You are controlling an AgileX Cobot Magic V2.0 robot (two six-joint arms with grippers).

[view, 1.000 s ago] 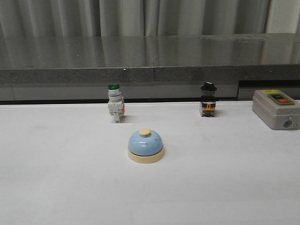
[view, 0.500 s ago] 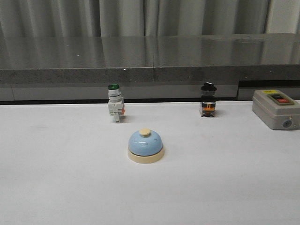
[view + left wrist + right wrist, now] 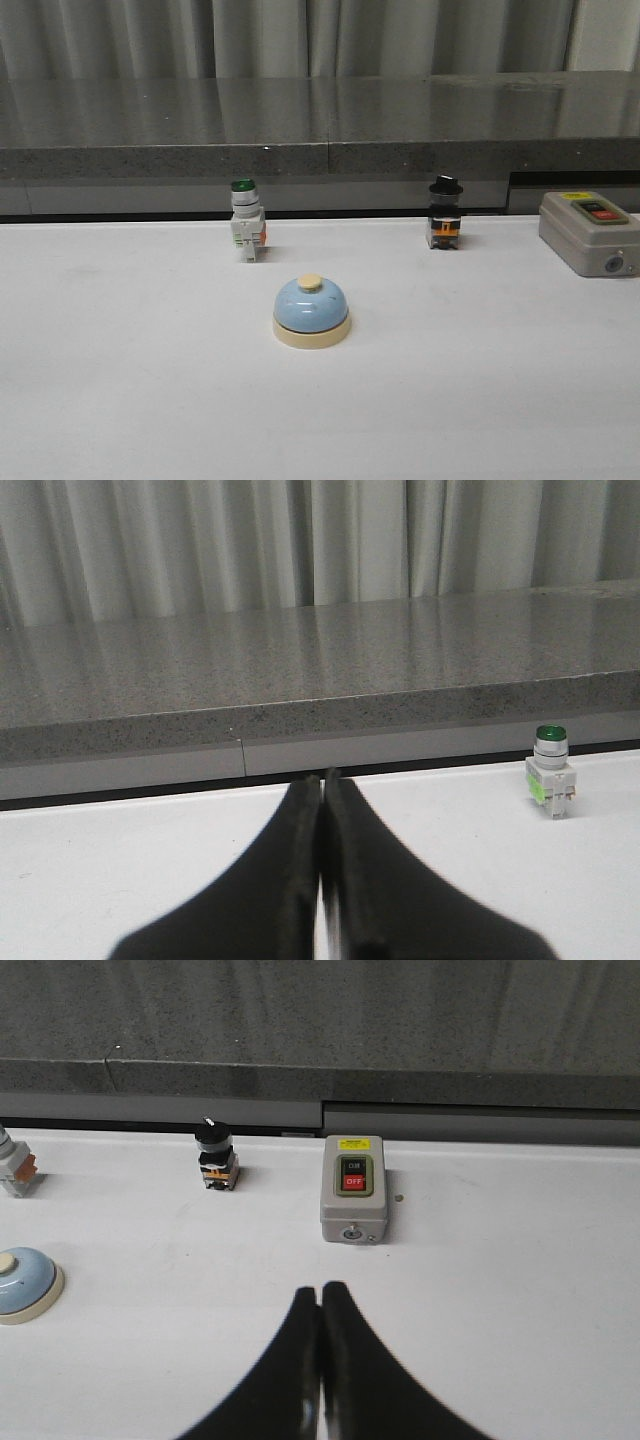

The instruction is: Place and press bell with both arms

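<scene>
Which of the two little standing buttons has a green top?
The white push-button switch with the green cap, standing behind the bell on its left. The other one is black, with a black knob and orange sides.

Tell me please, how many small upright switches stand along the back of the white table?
2. The green-capped switch stands behind the bell, to its left; the black-capped switch stands further right, near the grey box. None seems hidden.

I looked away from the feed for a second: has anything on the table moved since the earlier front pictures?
Nothing visibly changed. The bell sits in the same spot on the table, with the green-capped switch, black-knobbed switch and grey button box where they were. No arm shows in the front view.
</scene>
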